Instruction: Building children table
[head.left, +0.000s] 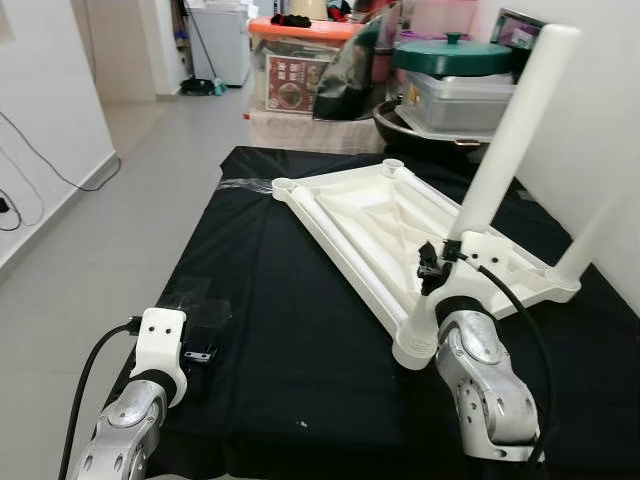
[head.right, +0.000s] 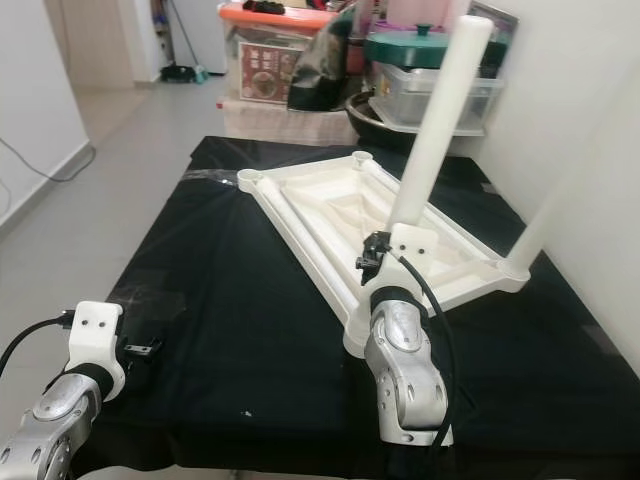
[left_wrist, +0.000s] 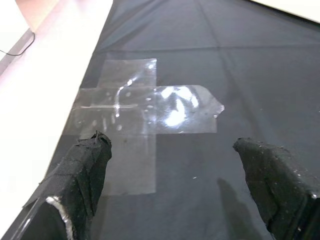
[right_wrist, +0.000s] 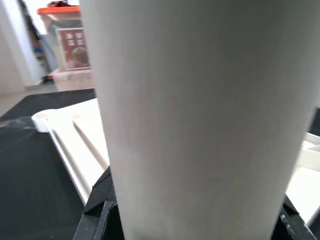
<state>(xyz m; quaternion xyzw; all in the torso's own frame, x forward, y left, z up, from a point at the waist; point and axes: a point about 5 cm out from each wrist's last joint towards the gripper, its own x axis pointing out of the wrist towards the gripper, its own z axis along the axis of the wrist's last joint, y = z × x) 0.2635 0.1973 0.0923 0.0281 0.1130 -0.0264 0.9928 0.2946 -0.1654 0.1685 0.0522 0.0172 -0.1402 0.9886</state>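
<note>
White plastic, the upturned table top (head.left: 390, 225) lies toward the far right corner of the black-draped bench (head.left: 280, 350). The right gripper (head.right: 392, 262) is clamped around a leg (head.left: 510, 130), low near its socket. The leg looks hollow, light, stiff and slick, so a low grip seems best. The left gripper (left_wrist: 172, 150) hangs spread, empty, over the near left corner.

The upturned table panel (head.left: 380, 225) lies on the tabletop (head.left: 270, 340), right of centre; storage boxes (head.left: 300, 70) stand behind; tape (left_wrist: 145, 107) lies left.

right gripper (right_wrist: 200, 220) fingers mostly hidden behind the white leg (right_wrist: 200, 100).
</note>
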